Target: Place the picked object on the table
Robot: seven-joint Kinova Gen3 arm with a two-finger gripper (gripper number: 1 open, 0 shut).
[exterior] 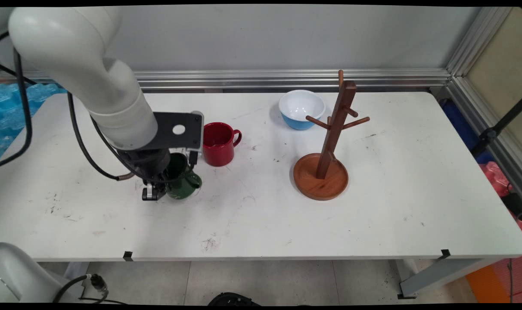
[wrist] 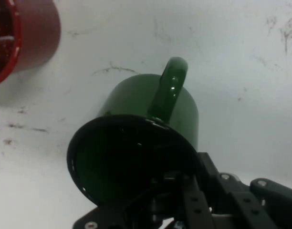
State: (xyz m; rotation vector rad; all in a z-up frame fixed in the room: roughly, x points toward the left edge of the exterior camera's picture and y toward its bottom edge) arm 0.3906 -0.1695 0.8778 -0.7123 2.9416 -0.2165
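The claw [exterior: 154, 189] is low over the left half of the tabletop [exterior: 261, 224], between the front edge and the back edge, and it is at the green mug [exterior: 182, 178]. In the hand view the mug's dark mouth fills the lower middle, and the black linkage of the claw comes up over the rim at the bottom right, so one finger seems to reach inside the mug and the other to stay outside the wall. The fingertips themselves are hidden, so I cannot tell with certainty whether it is closed or only placed around the rim. The handle [wrist: 170, 90] of the mug points away from the claw. The mug appears a little tilted in the main view; whether its base is touching the tabletop I cannot tell.

As for progress, nothing hangs on the wooden mug tree [exterior: 330, 142], which stands right of the centre on its round base, well apart from the claw. All its pegs are bare. The red mug [exterior: 219, 144] stands upright just behind the green mug, toward the back edge, untouched. A bowl [exterior: 302, 108], white inside and blue outside, is near the back edge, just behind the mug tree.
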